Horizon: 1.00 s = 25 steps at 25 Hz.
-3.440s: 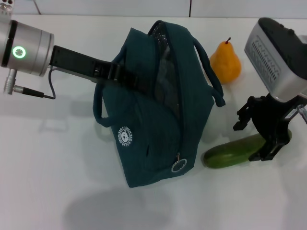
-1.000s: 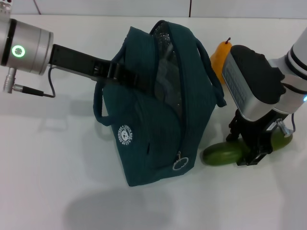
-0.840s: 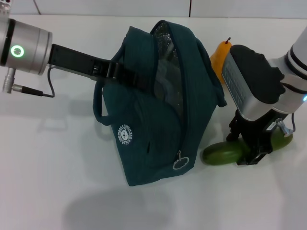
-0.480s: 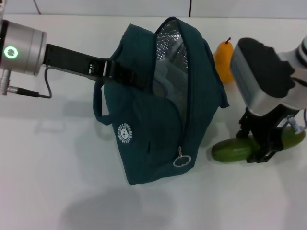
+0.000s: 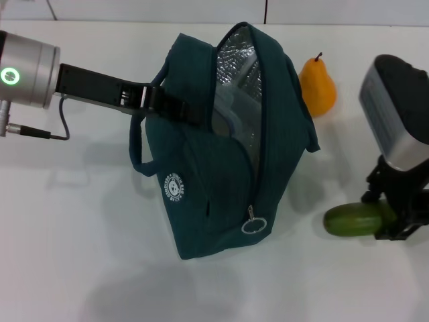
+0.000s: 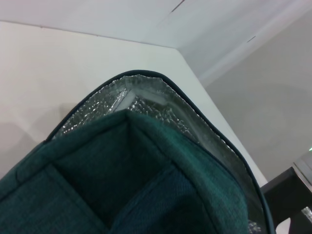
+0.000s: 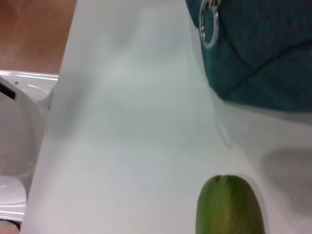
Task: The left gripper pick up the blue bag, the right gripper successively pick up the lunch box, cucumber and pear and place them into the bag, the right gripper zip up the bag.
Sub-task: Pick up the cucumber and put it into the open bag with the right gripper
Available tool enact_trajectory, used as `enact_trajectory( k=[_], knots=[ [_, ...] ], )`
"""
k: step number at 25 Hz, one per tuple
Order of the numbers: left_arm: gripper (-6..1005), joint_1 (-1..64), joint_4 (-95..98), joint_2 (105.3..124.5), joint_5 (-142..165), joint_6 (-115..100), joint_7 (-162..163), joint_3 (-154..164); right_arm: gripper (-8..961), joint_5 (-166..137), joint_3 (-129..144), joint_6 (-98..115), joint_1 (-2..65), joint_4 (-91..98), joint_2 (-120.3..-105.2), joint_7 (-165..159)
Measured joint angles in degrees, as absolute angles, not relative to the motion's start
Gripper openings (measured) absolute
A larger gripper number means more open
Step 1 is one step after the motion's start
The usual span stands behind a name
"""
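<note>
— Right claw (image 5: 400, 216) first: how does it stand?
— Clamped on the cucumber (image 5: 354, 220); its dark fingers straddle the fruit's right end at the right edge of the head view; the rounded green tip pokes out to the left, and the right wrist view shows that same tip (image 7: 229, 204) over the white bench (image 5: 80, 255); whether the cucumber touches the bench or hangs just above it, I cannot tell.
— And the left claw (image 5: 173, 107)?
— Closed on the upper left edge of the blue bag (image 5: 221, 168), holding that side up; the arm reaches in from the left, a green ring light glowing on it.
— Where is the bag itself?
— Standing in the middle of the bench, its mouth open toward the far side; silver lining (image 5: 238, 67) shows inside, and a pale, rounded shape sits within, likely the lunch box (image 5: 224, 107), though I cannot be sure; the left wrist view looks along the lining (image 6: 146, 105) and the teal fabric.
— The zipper?
— Its ring pull (image 5: 253, 225) hangs at the near end of the bag, between bag and cucumber; the right wrist view catches it too (image 7: 209, 27).
— The pear (image 5: 316, 84)?
— Upright on the bench beyond the bag's right side, well apart from the cucumber.
</note>
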<state>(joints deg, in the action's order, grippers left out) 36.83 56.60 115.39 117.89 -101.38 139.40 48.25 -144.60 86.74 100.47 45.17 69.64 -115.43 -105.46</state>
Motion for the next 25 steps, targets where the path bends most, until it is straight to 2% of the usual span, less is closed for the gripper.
enact_trajectory(
  k=[4,16,25],
  knots=[
    [38,36.6,56.6,115.40,117.4,-101.8,139.4,48.2,622,-146.1,84.9,101.2,42.9,72.8,-115.34,-106.7],
    [38,36.3,56.6,115.41,117.3,-102.0,139.2,48.2,642,-144.9,63.8,104.6,42.4,82.0,-115.30,-108.4],
    [37,36.6,56.6,115.36,115.2,-102.0,139.1,48.3,657,-114.3,50.2,101.4,41.2,84.1,-115.40,-110.2]
  ],
)
